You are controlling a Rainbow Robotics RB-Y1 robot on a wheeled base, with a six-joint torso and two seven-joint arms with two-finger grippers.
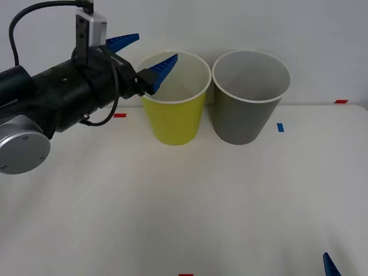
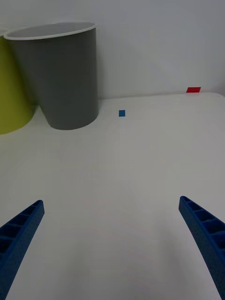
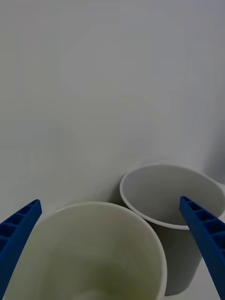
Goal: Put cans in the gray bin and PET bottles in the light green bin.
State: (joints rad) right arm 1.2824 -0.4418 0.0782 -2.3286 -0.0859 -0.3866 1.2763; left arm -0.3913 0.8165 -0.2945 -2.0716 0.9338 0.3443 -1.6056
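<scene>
The light green bin [image 1: 175, 118] stands upright at the back of the table, and the gray bin [image 1: 246, 115] stands close beside it on its right. My left gripper [image 1: 157, 46] hangs open and empty over the green bin's left rim. In the left wrist view this gripper [image 3: 109, 201] looks down on the green bin's pale inside [image 3: 93, 253] and into the gray bin [image 3: 173, 197]. My right gripper [image 2: 111, 200] is open and empty, well above the table, facing the gray bin [image 2: 65, 79]. One of its fingertips [image 1: 329, 265] shows at the front right. Cans and PET bottles are out of view.
A blue tape mark [image 1: 280, 127] lies right of the gray bin. Red tape marks [image 1: 119, 115] [image 1: 341, 101] sit near the table's back edge and another [image 1: 185, 275] at its front edge. A white wall rises behind the bins.
</scene>
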